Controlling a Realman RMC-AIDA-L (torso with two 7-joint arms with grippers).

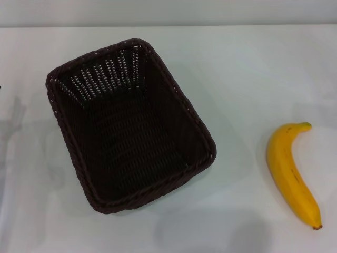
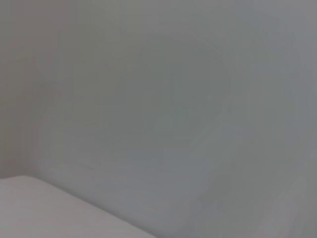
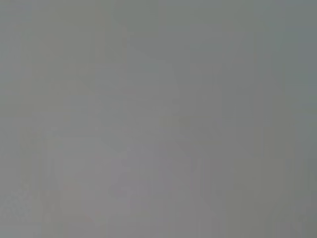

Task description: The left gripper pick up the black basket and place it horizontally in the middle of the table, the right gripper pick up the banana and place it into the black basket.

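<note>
Neither the left gripper nor the right gripper shows in any view, so how far either is open cannot be told, but both hold nothing; both wrist views show only a plain pale surface, with a lighter edge in a corner of the left one. Faint shadows fall on the table [image 1: 247,63] near its left edge, which hints that the left arm waits just off that side, though that is a guess. Going outward from there, the basket [image 1: 129,126] is the nearer thing for the left arm: it sits left of the table's middle, upright and empty, its long axis skewed, running from the far-left toward the near-right instead of parallel with the near edge. That skew is what the first move turns on, since the basket must be turned as well as shifted to lie crosswise at the middle. It is dark brown-black wicker with a braided rim and open-weave sloping sides. The banana [image 1: 291,173] lies well apart from it, by the right edge, closer to the right arm's side, its long axis running far to near with the greenish stem at the far end and the dark tip toward the near-right corner. It is ripe yellow, lightly specked.
</note>
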